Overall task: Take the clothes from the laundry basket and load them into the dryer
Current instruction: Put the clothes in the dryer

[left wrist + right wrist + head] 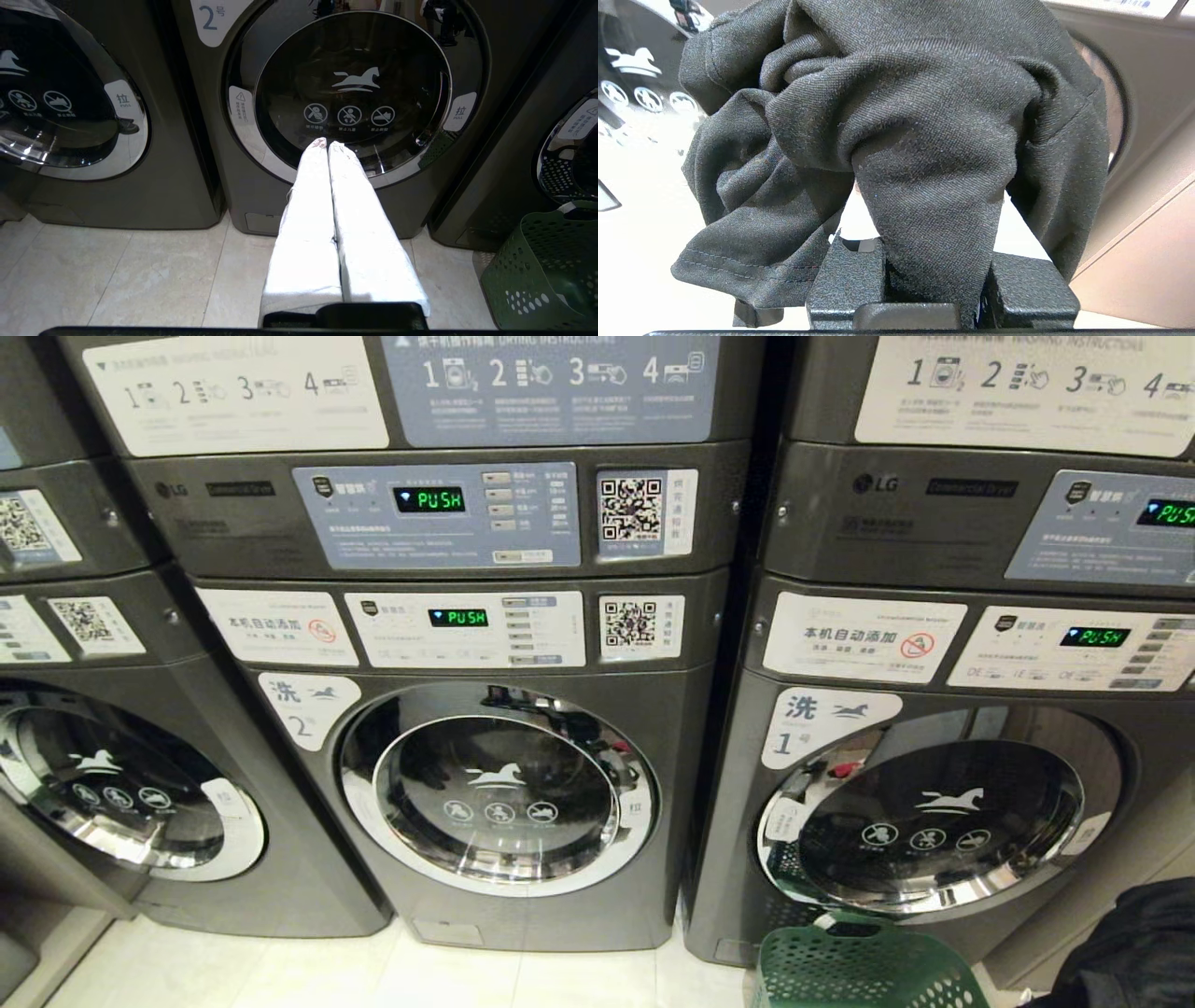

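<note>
While facing the row of grey front-loading machines (pixel 504 784), doors closed, we note the right gripper (pixel 931 280) clenched on a bunched dark grey woven garment (pixel 896 130). Left gripper (pixel 329 144): white fingers pressed together, holding nothing. Green perforated plastic laundry basket (pixel 859 971) stands on the pale tile floor (pixel 280 971) before machine 1.

Three front-loading machines stand side by side on the floor (pixel 373 971), each with another unit stacked on top. The laundry basket (pixel 864 971) sits on the floor before the right machine's door (pixel 943 821). The left claw (pixel 327 143) points at the middle machine's door (pixel 355 93). A garment (pixel 896 130) hangs bunched in the right claw (pixel 934 280), before the right machine.
</note>
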Available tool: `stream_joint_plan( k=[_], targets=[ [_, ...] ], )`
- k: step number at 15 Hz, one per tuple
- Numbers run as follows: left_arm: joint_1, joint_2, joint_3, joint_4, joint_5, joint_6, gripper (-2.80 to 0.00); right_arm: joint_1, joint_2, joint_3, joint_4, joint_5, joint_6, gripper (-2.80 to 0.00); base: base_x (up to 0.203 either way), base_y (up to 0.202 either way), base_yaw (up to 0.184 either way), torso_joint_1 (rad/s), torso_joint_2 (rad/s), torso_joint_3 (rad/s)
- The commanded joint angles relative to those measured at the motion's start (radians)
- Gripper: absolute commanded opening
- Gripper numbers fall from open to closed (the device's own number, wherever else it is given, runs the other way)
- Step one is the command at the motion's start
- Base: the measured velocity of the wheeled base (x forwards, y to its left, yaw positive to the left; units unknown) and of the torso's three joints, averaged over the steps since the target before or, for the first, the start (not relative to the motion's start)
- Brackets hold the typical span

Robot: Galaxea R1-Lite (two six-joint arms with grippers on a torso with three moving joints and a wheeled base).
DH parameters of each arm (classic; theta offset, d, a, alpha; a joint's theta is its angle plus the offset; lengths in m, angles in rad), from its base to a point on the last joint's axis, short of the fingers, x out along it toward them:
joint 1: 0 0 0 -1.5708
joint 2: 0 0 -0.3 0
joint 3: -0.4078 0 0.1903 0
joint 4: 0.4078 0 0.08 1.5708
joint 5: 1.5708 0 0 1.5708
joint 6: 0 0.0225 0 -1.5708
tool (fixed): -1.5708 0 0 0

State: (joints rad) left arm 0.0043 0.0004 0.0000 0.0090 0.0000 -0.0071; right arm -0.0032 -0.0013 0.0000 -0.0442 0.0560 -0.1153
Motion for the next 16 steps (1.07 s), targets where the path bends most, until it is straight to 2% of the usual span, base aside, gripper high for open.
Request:
stream_joint_plan(
  k=[1, 10, 16],
  targets=[
    [0.000, -0.002, 0.002, 0.000, 0.000, -0.001, -2.80, 0.000, 0.001, 0.018, 0.000, 0.001, 0.000, -2.80, 0.000, 0.000, 0.000, 0.220, -0.54, -0.337],
    [0.000, -0.002, 0.002, 0.000, 0.000, -0.001, -2.80, 0.000, 0.001, 0.018, 0.000, 0.001, 0.000, -2.80, 0.000, 0.000, 0.000, 0.250, -0.58, -0.333],
    [0.000, -0.002, 0.002, 0.000, 0.000, -0.001, -2.80, 0.000, 0.001, 0.018, 0.000, 0.001, -0.001, -2.80, 0.000, 0.000, 0.000, 0.171, -0.37, -0.209]
  ],
)
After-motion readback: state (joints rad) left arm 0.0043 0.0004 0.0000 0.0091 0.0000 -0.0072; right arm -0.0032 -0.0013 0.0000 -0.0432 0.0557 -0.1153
